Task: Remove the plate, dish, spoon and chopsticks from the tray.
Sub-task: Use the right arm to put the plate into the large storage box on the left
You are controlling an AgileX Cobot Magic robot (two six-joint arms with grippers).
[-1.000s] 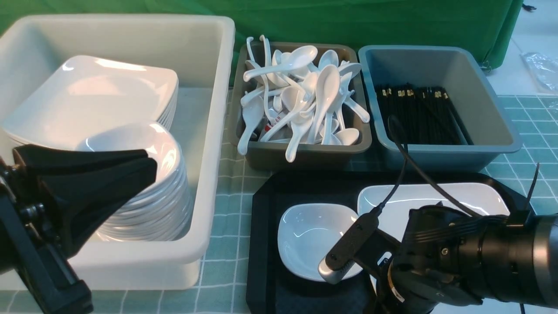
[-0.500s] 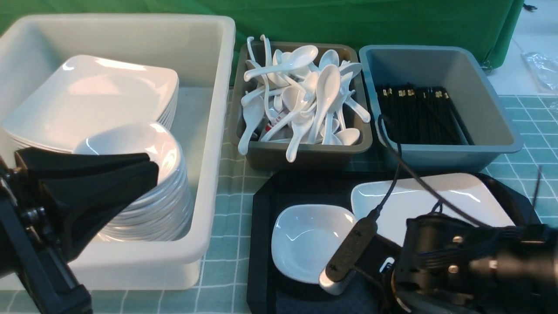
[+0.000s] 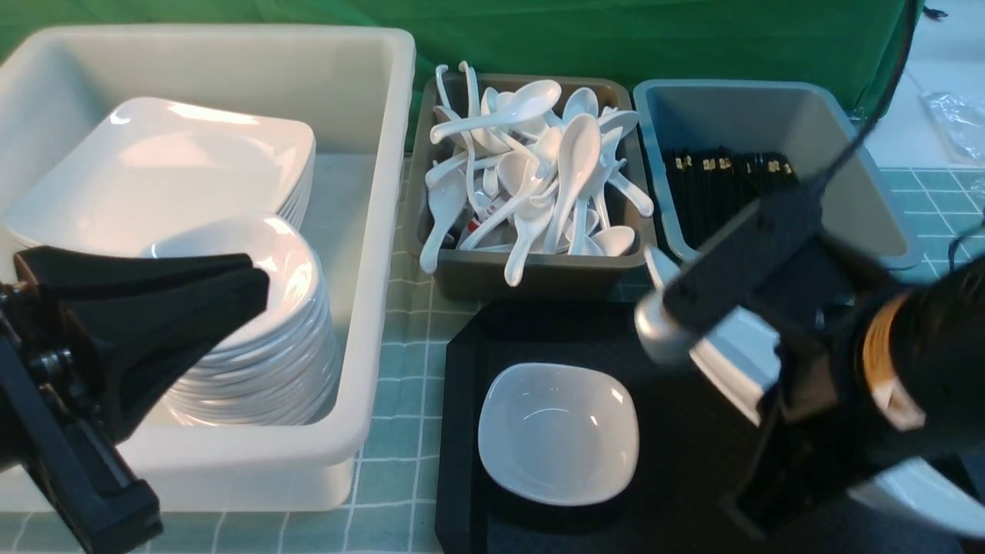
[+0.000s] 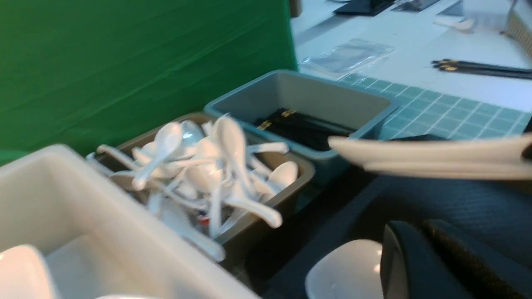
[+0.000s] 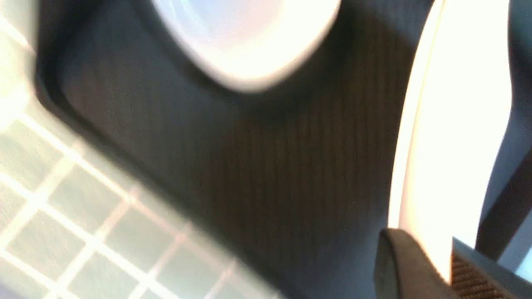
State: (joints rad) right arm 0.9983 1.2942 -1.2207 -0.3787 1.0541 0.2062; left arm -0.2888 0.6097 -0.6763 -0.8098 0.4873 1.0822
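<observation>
Plate [image 3: 735,358] held above the tray's [image 3: 462,400] right half, my right gripper [image 5: 428,245] clamped on its rim; my left gripper [image 3: 258,288] is closed and empty. I should keep it level and pass clear of the dish [image 3: 558,431]. Its long axis runs from the tray's near right corner toward its far edge.

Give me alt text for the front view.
The right arm holds the plate raised above the tray, where the dish sits. A tub of crockery stands left, spoon bin and chopstick bin behind; the left claw is shut.
</observation>
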